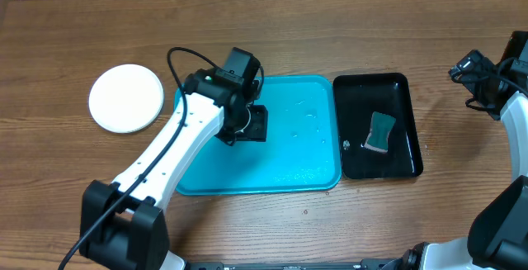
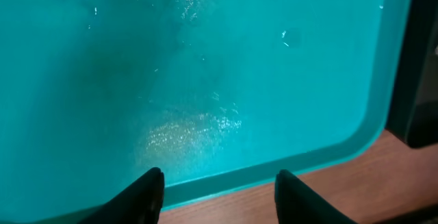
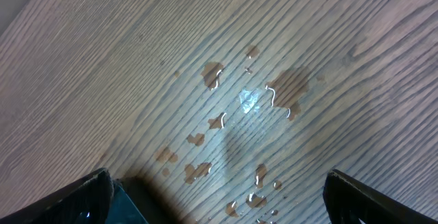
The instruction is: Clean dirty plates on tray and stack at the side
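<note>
The turquoise tray (image 1: 289,138) lies mid-table, wet and bare; it fills the left wrist view (image 2: 205,80). A white plate (image 1: 126,97) sits on the wood to its left; I cannot tell if other plates lie under it. No pale blue or yellow-green plate shows. My left gripper (image 1: 250,125) hovers over the tray's left part, open and empty; its fingertips (image 2: 219,200) frame the tray rim. My right gripper (image 1: 478,76) is at the far right over bare wood, open and empty (image 3: 219,196).
A glossy black tray (image 1: 404,97) stands right of the turquoise one and holds a teal sponge (image 1: 380,132). Water drops (image 3: 246,104) lie on the wood under my right gripper. A corner of the black tray (image 3: 133,210) shows there.
</note>
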Motion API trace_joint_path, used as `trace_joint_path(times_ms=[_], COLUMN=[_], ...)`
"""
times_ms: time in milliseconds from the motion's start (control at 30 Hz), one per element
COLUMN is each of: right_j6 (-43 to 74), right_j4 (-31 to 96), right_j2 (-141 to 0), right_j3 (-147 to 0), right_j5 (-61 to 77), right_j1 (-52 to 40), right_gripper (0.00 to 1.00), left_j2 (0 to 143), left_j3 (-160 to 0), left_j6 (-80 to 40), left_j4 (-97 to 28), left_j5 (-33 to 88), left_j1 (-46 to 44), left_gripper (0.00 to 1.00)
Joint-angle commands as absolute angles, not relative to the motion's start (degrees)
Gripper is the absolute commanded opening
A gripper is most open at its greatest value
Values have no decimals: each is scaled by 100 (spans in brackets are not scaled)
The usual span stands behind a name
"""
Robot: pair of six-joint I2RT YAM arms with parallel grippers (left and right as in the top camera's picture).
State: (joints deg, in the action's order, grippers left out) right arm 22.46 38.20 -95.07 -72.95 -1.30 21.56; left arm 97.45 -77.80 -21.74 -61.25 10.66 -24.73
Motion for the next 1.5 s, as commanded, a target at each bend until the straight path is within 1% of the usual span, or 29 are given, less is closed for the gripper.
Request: trace_joint_path(times_ms=[0,33,67,100,133,167,433,1467], right_j6=[2274,2274,2274,2274,2274,2274,2274,2274], right_j4=[3793,3793,3793,3793,3793,3793,3795,3793], right_j2=[-9356,-9356,-9356,-9356,-9356,-9356,-9356,-9356], right_j3=[-7308,-7308,-7308,-7308,-7308,-7308,-7308,-7308], right_j5=[-126,-126,-126,-126,-126,-126,-126,-126], right_j1=[2145,2145,2145,2145,2145,2145,2145,2145], right_gripper=[100,100,100,100,100,100,100,100], left_j2=[9957,10022,10088,10158,10226,10294,10685,10713], left_j3=[-7736,-7736,-7736,-7736,-7736,-7736,-7736,-7736], left_j6=[-2364,-2362,-2362,-2362,-2362,-2362,-2362,-2359], left_j4=[-6038,-5986,-5929,-5843,-5776,-5710,-5518,-5516], left_j5=[834,832,832,834,836,836,836,836], left_j1=[-2517,-2517,-2517,-2512,-2512,-2512,-2512,-2515], left_gripper=[59,60,64,73,97,100,100,100])
